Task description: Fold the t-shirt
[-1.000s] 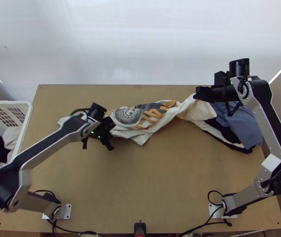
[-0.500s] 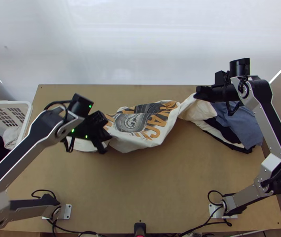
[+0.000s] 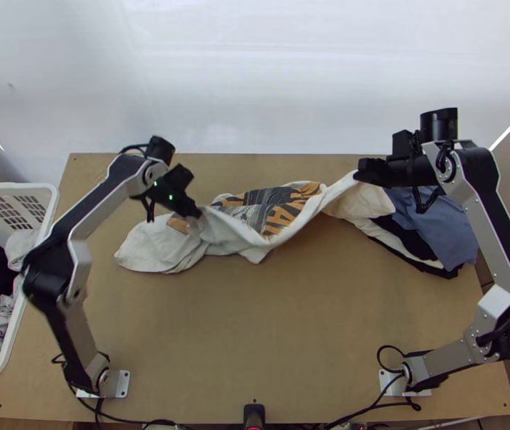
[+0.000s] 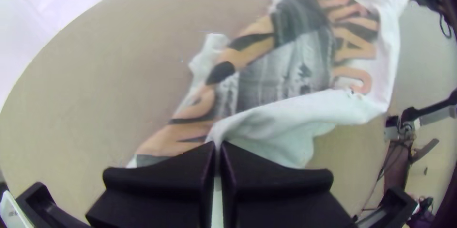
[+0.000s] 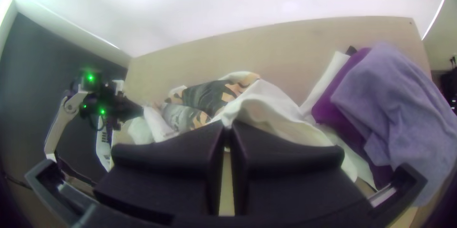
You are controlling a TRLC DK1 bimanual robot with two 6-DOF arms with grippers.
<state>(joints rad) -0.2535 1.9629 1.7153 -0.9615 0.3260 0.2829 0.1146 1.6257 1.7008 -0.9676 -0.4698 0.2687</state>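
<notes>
Lying bunched on the worktop (image 3: 255, 322) in the top view, the t-shirt (image 3: 225, 234) stretches between the left gripper (image 3: 199, 213) and right gripper (image 3: 357, 175). In each wrist view, left then right, the fingers (image 4: 162, 180) pinch its white cloth.

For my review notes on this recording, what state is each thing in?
T-shirt: bunched, not folded, print partly showing.
Left gripper: shut on the t-shirt.
Right gripper: shut on the t-shirt's other end.
Cloth pile: heaped loosely.
Basket: upright, holding dark and light cloths.
</notes>
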